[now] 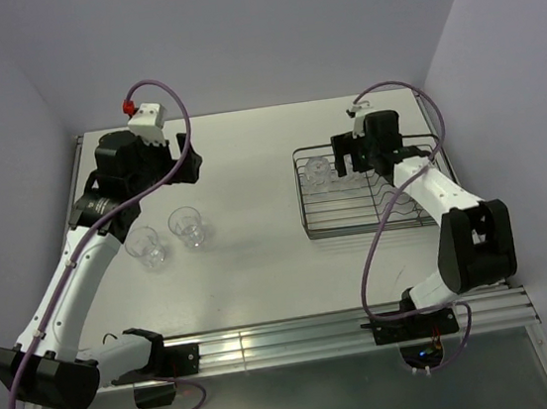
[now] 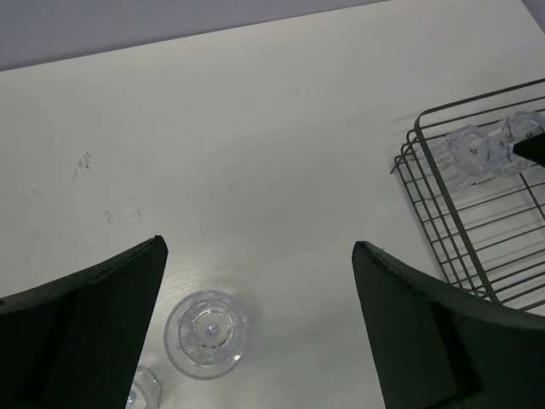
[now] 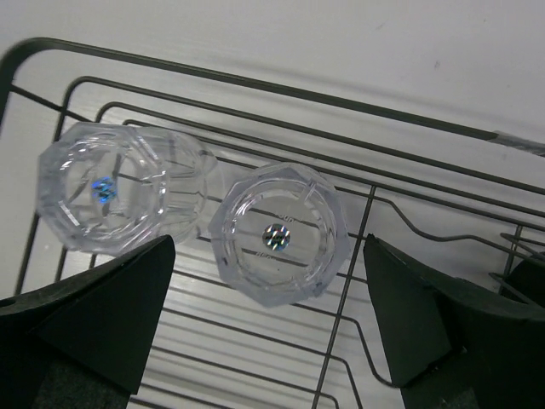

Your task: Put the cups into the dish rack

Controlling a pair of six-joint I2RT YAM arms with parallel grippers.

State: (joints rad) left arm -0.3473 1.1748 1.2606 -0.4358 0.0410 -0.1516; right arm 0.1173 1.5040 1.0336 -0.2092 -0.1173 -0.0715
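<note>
Right gripper hanging wide open, empty, over racked tumblers in dish rack's far-left corner.
Left gripper gaping, empty; loose tumblers waiting near worktop's left edge. Likely light, slick, fragile glass; grip gently across faceted body.

We see two arms built alike: the left arm and the right arm have slim white links joined by bulky black joint housings. A purple cable loops along each. A white block with a red cap tops the left wrist. The fingers are matte black wedges. We see both bases mounted on a ribbed aluminium rail.
</note>
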